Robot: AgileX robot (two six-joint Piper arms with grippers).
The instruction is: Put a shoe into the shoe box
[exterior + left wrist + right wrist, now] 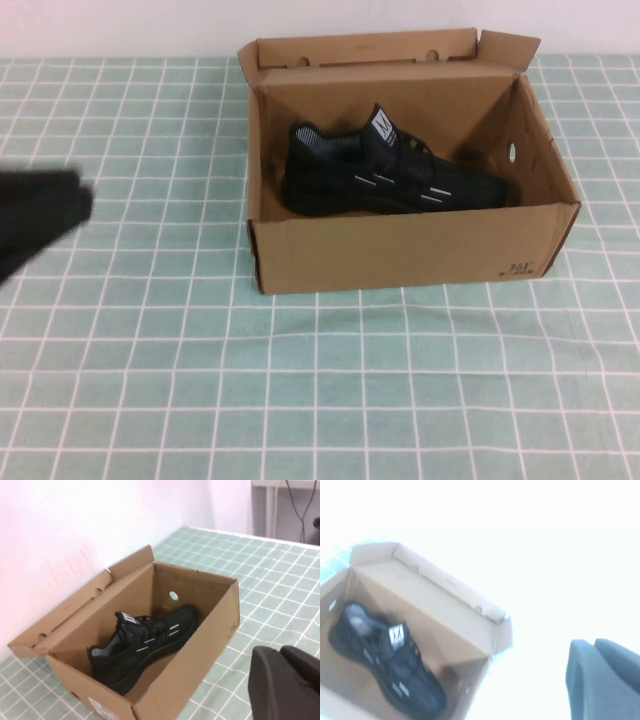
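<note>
The black mesh shoe [390,178] lies on its sole inside the open brown shoe box [400,252], toe toward the box's right wall with the round hole. The lid flap stands up at the back. My left gripper [82,207] hovers over the table left of the box, apart from it, shut and empty. The left wrist view shows the shoe [145,640] in the box [200,650] and the left gripper [279,652]. The right wrist view looks down on the shoe [385,665] in the box [435,605], with my right gripper [594,644] shut, empty and well off the box.
A green tablecloth [320,400] with a white grid covers the table. A pale wall [120,25] runs along the far edge. A white post and hanging cables [280,505] stand beyond the table's end in the left wrist view.
</note>
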